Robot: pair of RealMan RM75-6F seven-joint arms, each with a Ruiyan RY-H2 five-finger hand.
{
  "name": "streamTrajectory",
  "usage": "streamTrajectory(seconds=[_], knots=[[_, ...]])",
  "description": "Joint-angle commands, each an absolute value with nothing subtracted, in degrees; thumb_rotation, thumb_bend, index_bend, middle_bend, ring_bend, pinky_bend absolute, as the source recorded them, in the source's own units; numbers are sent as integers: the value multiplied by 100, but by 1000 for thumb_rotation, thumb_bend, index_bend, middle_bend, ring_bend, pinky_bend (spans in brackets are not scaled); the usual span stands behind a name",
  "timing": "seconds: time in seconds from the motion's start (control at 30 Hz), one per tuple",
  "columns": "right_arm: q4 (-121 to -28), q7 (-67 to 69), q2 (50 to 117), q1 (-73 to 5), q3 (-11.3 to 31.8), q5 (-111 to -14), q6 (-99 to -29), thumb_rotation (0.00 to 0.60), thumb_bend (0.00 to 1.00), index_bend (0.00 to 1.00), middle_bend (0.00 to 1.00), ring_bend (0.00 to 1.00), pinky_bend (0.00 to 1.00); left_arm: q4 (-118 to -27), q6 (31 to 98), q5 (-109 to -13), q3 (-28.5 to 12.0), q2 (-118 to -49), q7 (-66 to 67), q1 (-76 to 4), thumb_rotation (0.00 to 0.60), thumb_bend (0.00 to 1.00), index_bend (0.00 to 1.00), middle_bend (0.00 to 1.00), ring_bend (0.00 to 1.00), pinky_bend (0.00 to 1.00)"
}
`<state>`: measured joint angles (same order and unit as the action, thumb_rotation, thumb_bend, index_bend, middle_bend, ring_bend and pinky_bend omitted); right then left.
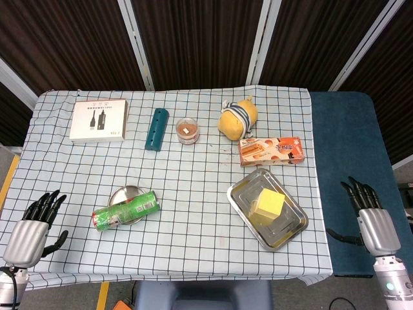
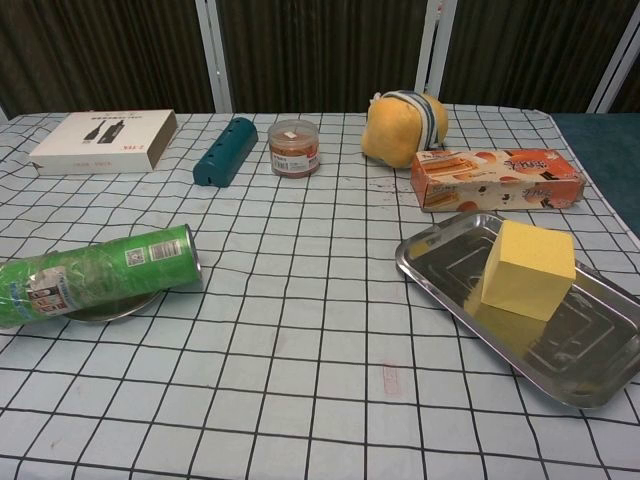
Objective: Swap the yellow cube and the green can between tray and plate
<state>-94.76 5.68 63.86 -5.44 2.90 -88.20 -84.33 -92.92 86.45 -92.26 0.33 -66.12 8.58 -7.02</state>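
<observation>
The green can (image 1: 126,210) (image 2: 98,272) lies on its side across the small round metal plate (image 1: 126,194) (image 2: 110,310) at the front left. On the steel tray (image 1: 290,230) (image 2: 590,360) at the front right sits the yellow cube (image 1: 268,203) (image 2: 527,268). My left hand (image 1: 35,223) hangs open at the table's left front corner, well left of the can. Off the cloth's right edge, my right hand (image 1: 369,213) is open too, apart from the tray. Neither hand shows in the chest view.
At the back stand a white box (image 1: 99,119) (image 2: 104,139), a teal block (image 1: 157,128) (image 2: 225,150), a small brown jar (image 1: 187,130) (image 2: 294,147), a yellow plush toy (image 1: 237,118) (image 2: 405,126) and an orange snack box (image 1: 271,150) (image 2: 497,178) just behind the tray.
</observation>
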Motion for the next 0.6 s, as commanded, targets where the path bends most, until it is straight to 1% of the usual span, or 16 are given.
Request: streamTrajectory(seconds=[0.03, 0.27, 0.47, 0.6], knots=[[-9467, 570, 6418, -537, 303, -8826, -8464, 600, 24, 0, 0, 0, 0, -9306, 8662, -9230, 31, -6606, 869, -694, 600, 352, 0, 0, 0, 162], [-9388, 722, 6448, -612, 269, -8914, -8353, 600, 23, 0, 0, 0, 0, -9321, 8835, -9368, 35, -6602, 903, -635, 600, 348, 0, 0, 0, 162], [-9381, 682, 6454, -652, 250, -8925, -8274, 600, 24, 0, 0, 0, 0, -9275, 8840, -9383, 30, -6617, 880, -636, 600, 350, 0, 0, 0, 163], [-9368, 529, 6495, -732, 202, -8931, -8092, 600, 24, 0, 0, 0, 0, -9276, 8822, -9285, -9, -6616, 872, -625, 600, 349, 0, 0, 0, 166]])
